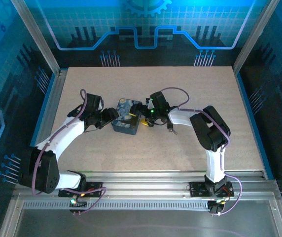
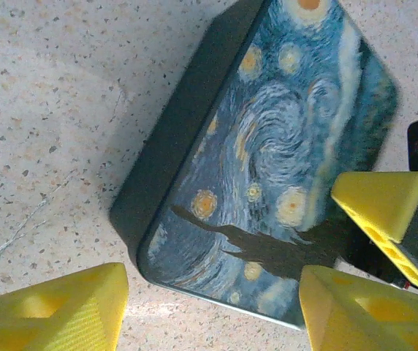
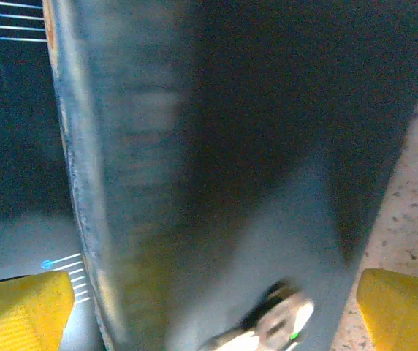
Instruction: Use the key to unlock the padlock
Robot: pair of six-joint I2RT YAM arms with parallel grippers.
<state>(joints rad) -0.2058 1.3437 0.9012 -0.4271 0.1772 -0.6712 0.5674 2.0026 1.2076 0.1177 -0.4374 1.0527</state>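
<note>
near edge first: the key (image 1: 171, 129), if that small dark sliver is it (too small to be sure), lies on the table (image 1: 210, 89) just right of your right gripper (image 1: 147, 118), apart from it and from the box.

next back, the starry-night painted box (image 1: 127, 116) sits mid-table between both tools. your left gripper (image 1: 106, 117) is at its left end and the right gripper at its right end.

left wrist view: left gripper (image 2: 209, 314) has its fingers apart, with the near corner of the box (image 2: 267, 146) between them. the left yellow fingertip (image 2: 55, 311) is off the box over bare table, so it's not clamped on anything. a yellow finger (image 2: 384, 205) of the right tool sits at the box's right corner. can't tell if it touches.

right wrist view: right gripper (image 3: 213, 311) has its fingers spread wide. the dark box wall (image 3: 194, 146) is close up and blurred between them, and contact can't be judged. padlock (image 3: 282, 322): a blurred shiny metal bit low on that wall looks like it, but it's not sharp enough to confirm.
</note>
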